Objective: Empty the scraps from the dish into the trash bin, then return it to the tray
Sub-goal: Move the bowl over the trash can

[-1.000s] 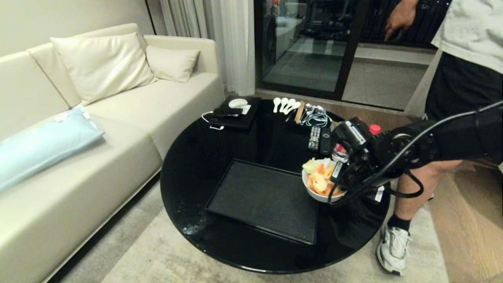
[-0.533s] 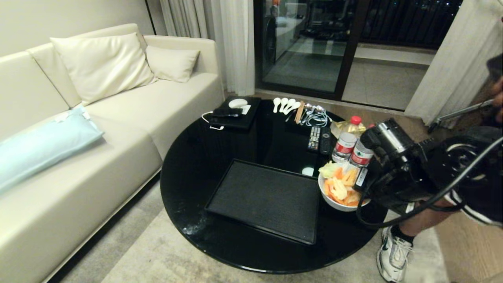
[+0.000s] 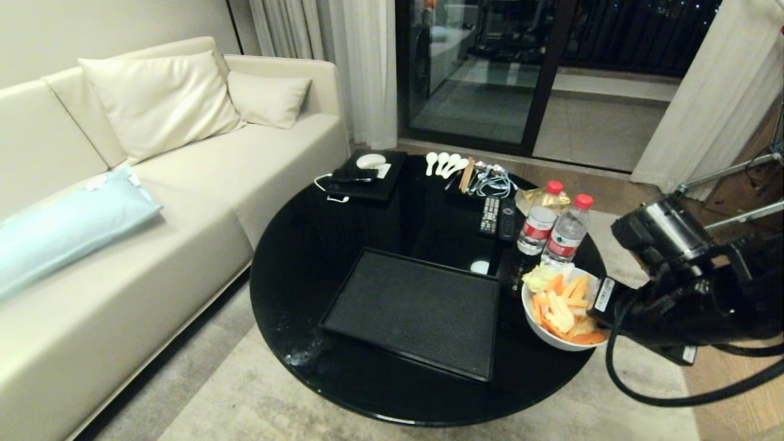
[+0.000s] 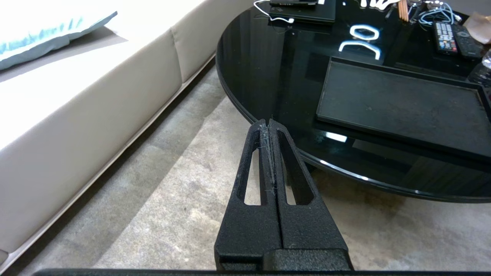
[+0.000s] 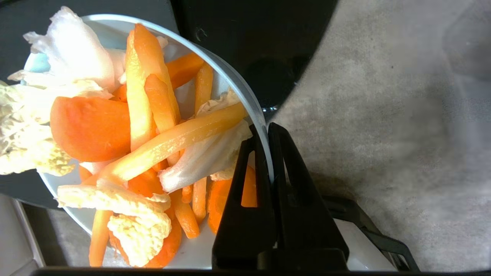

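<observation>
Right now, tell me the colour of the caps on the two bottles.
Red, on both bottles; the head view shows it best.

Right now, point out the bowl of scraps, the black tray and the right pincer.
dish (image 3: 539, 327), head view, on its white outer wall.
tray (image 3: 416, 309), head view, on its bare textured floor.
right pincer (image 5: 267, 132), right wrist view, at the fingertips clamping the dish's rim.

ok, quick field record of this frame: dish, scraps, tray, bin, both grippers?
dish: held at the table's right edge, off the tray
scraps: all in dish
tray: bare, mid-table
bin: not in view
right gripper: shut on dish rim
left gripper: shut, holding nothing, parked over the rug
</observation>
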`<state>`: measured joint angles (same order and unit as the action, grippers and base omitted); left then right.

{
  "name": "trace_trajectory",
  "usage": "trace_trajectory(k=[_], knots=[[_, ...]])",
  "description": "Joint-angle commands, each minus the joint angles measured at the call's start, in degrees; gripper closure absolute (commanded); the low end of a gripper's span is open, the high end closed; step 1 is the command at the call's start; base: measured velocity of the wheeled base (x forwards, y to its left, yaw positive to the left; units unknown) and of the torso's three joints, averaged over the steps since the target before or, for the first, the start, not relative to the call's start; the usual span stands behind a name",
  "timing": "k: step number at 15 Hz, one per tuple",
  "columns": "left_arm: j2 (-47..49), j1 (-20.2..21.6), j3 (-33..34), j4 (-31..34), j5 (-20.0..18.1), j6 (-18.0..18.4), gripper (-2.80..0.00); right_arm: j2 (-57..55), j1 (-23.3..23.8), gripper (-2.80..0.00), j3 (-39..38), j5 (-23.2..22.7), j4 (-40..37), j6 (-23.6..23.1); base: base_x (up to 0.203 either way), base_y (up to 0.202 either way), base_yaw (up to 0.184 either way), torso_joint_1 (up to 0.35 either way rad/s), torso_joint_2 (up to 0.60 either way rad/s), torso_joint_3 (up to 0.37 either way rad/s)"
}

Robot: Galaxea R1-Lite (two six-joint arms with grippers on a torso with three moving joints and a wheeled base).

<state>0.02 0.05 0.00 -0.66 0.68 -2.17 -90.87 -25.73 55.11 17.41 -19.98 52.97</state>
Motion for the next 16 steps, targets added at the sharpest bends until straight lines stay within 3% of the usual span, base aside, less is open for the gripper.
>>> trace_trajectory(k=[1, 8, 16], knots=[[0.0, 0.0, 0.0, 0.0, 0.0, 0.0, 0.00, 3.4, 0.0, 0.00, -3.5, 0.1, -0.1, 0.3, 0.000, 0.000, 0.000, 0.000, 0.00, 0.000], [0.0, 0.0, 0.0, 0.0, 0.0, 0.0, 0.00, 8.5, 0.1, 0.00, -12.6, 0.2, -0.9, -0.3, 0.000, 0.000, 0.000, 0.000, 0.00, 0.000], [0.0, 0.0, 0.0, 0.0, 0.0, 0.0, 0.00, 9.5, 5.3, 0.00, -15.8, -0.4, -0.7, 0.0, 0.000, 0.000, 0.000, 0.000, 0.00, 0.000]])
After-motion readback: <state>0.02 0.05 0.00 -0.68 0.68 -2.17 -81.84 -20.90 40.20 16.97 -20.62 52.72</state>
